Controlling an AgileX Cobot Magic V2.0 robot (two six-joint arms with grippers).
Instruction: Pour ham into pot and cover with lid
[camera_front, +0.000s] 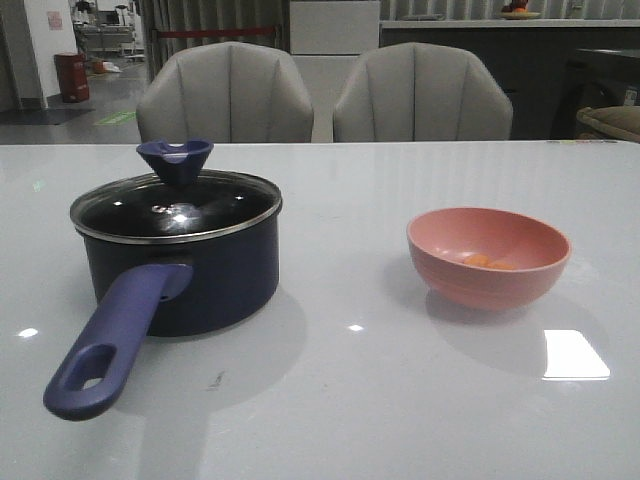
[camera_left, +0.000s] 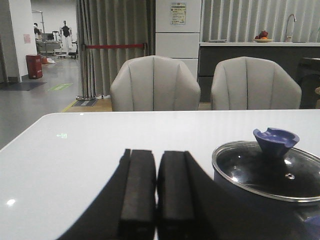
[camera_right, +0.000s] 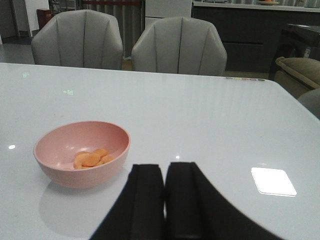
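Observation:
The dark navy pot (camera_front: 190, 270) stands at the left of the white table, its blue-purple handle (camera_front: 105, 345) pointing toward me. The glass lid (camera_front: 175, 208) with its dark blue knob (camera_front: 174, 160) sits on the pot. The ham (camera_front: 487, 262) lies as a few orange pieces in a pink bowl (camera_front: 488, 256) at the right. Neither gripper shows in the front view. My left gripper (camera_left: 156, 155) is shut and empty, beside the pot (camera_left: 265, 190). My right gripper (camera_right: 165, 167) is shut and empty, beside the bowl (camera_right: 81, 152) with the ham (camera_right: 92, 158).
Two grey chairs (camera_front: 225, 95) (camera_front: 420, 92) stand behind the table's far edge. A bright light patch (camera_front: 575, 355) reflects on the table (camera_front: 350, 400) near the bowl.

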